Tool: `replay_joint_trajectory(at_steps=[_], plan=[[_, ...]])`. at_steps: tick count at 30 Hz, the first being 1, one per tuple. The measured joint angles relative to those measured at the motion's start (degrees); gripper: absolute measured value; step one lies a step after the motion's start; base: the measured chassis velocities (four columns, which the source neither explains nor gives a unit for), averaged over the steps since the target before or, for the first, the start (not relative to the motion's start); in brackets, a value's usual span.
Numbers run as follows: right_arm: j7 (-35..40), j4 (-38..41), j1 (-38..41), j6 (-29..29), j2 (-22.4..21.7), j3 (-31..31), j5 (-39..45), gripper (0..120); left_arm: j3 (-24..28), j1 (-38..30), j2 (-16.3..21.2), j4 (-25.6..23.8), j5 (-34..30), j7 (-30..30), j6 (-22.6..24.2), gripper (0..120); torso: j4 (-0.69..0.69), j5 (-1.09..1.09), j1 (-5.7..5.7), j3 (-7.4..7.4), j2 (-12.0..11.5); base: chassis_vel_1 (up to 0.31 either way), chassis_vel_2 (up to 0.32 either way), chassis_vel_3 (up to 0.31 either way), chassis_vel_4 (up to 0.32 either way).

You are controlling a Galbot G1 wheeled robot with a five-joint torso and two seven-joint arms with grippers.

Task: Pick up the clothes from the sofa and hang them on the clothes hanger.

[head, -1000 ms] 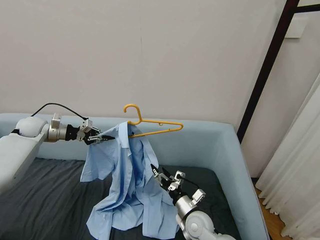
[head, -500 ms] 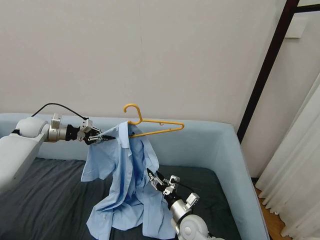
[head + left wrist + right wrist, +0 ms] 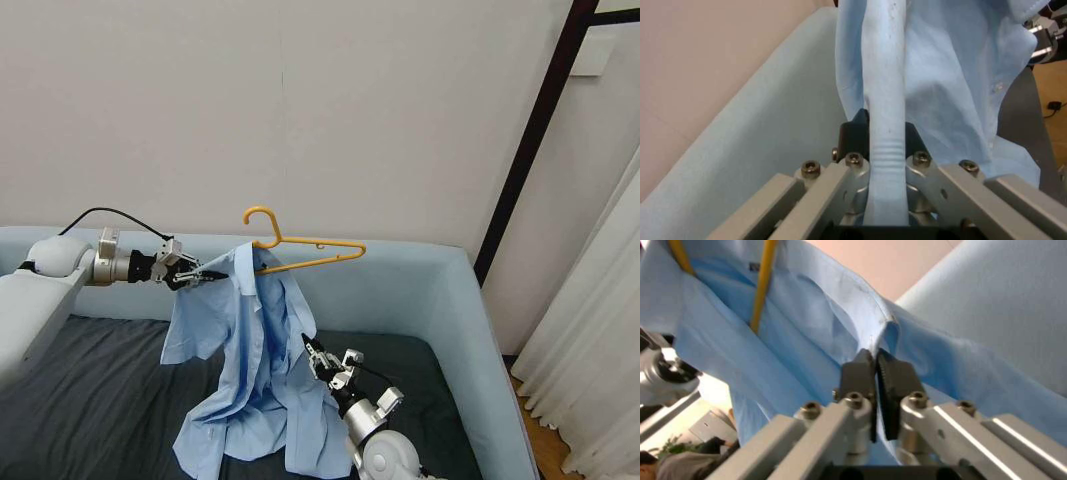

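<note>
A light blue shirt point(image 3: 250, 370) hangs half draped from a yellow hanger point(image 3: 310, 244) above the sofa, its tail resting on the seat. My left gripper point(image 3: 197, 276) reaches in from the left and is shut on the hanger arm covered by the shirt's shoulder point(image 3: 884, 75); the left wrist view shows the left gripper point(image 3: 883, 131) clamped around that cloth-wrapped bar. Low in front, my right gripper point(image 3: 316, 357) pinches the shirt's front edge. In the right wrist view the right gripper point(image 3: 875, 371) is shut on a fold of the shirt point(image 3: 840, 310), with the hanger point(image 3: 764, 285) showing inside the collar.
The sofa has a pale blue back and sides point(image 3: 420, 290) and a dark grey seat point(image 3: 90, 390). A plain wall stands behind it. A dark pole point(image 3: 525, 140) and white curtains point(image 3: 600, 340) are at the right.
The right gripper has shifted a little right along the shirt's edge and slightly up again. The hanger and the left gripper have edged slightly left.
</note>
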Motion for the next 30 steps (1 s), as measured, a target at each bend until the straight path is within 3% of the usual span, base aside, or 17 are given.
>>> replay_joint_trajectory(at_steps=[12,16,21,30], plan=[[-0.8,3.3,1.0,-0.4,-1.2,6.5,3.8,0,-0.1,0.0,0.2,0.4,-0.7,0.0,-1.0,2,0.0,0.0,0.0,0.0,0.0,0.0,0.0,0.0,0.0],[5.2,4.0,6.3,-4.0,-2.9,12.2,3.5,0,0.1,-0.1,-0.3,1.0,-2.9,0.2,-2.1,2,0.0,0.0,0.0,0.01,0.0,0.0,0.0,0.0,0.0],[8.9,4.0,10.1,-6.5,-4.5,14.4,0.9,0,0.7,-0.9,-0.7,1.3,-2.8,1.3,-2.0,2,0.0,0.0,0.01,0.01,0.0,0.0,0.0,0.0,0.0],[5.3,5.6,11.7,-7.5,-6.5,17.1,-2.7,0,1.6,-2.4,-2.0,2.5,-0.5,-0.9,-2.3,2,-0.01,0.01,0.01,0.01,0.0,0.0,0.0,0.0,0.0]])
